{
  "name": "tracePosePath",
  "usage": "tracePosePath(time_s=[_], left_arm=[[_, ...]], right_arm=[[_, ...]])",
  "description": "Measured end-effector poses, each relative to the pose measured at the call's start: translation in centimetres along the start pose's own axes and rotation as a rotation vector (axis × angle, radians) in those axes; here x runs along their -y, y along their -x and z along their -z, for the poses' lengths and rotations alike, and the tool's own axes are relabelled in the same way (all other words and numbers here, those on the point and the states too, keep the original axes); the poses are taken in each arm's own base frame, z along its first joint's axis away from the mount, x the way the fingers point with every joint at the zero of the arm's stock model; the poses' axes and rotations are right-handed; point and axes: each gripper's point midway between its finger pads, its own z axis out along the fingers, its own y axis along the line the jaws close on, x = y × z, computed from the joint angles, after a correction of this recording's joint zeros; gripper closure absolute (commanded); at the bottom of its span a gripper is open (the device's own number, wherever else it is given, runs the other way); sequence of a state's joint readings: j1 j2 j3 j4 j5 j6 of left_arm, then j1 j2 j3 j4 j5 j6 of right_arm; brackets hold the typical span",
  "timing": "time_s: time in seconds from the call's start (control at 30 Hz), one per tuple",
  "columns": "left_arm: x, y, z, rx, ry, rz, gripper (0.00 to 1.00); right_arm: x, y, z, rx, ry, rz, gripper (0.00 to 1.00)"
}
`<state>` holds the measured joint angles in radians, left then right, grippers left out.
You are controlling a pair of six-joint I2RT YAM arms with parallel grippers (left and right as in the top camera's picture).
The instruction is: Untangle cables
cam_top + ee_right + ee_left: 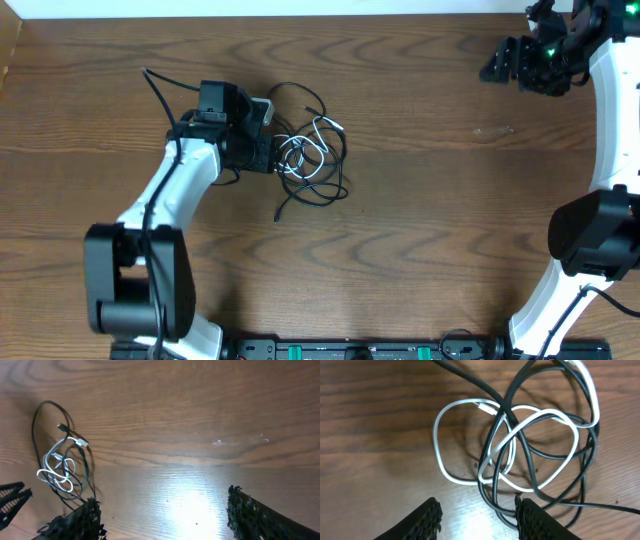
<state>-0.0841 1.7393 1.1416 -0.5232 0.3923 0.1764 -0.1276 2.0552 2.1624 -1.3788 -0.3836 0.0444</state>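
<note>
My left gripper, fingers spread, sits at the left edge of the cables, whose crossed black and white loops block a straight push ahead. To their right the table is bare wood. My right gripper has free passage from the far right corner.

The cables lie in a loose, knotted bundle on the counter, left of centre. A white cord forms overlapping loops, with a black cord, possibly two, threaded through them. A small white plug end sticks out.
</note>
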Motion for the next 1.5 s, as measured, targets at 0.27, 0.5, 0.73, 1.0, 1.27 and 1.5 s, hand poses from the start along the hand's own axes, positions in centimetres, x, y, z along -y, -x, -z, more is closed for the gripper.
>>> tracePosePath(time_s=[0.27, 0.5, 0.73, 1.0, 1.27, 1.5], left_arm=[[0.7, 1.8, -1.7, 0.066, -0.073, -0.079, 0.5], [0.3, 3.2, -1.8, 0.121, -0.05, -0.107, 0.5], [-0.1, 2.9, -2.2, 0.109, -0.036, -0.102, 0.5], [-0.7, 1.7, -4.3, 0.054, -0.044, -0.073, 0.67], [-1.1, 2.1, -4.9, 0.072, -0.04, -0.038, 0.93], [-0.4, 3.7, -2.5, 0.137, -0.039, 0.043, 0.92]], right_arm=[[0.3, -0.3, 0.0, -0.011, -0.015, -0.005, 0.21], [0.3, -0.6, 0.0, -0.024, -0.019, -0.008, 0.21], [0.3, -0.9, 0.0, -0.035, -0.019, -0.006, 0.21], [0.3, -1.0, 0.0, -0.039, -0.019, -0.007, 0.21], [0.3, -1.0, 0.0, -0.038, -0.019, -0.004, 0.2], [0.3, -1.0, 0.0, -0.038, -0.019, -0.003, 0.2]])
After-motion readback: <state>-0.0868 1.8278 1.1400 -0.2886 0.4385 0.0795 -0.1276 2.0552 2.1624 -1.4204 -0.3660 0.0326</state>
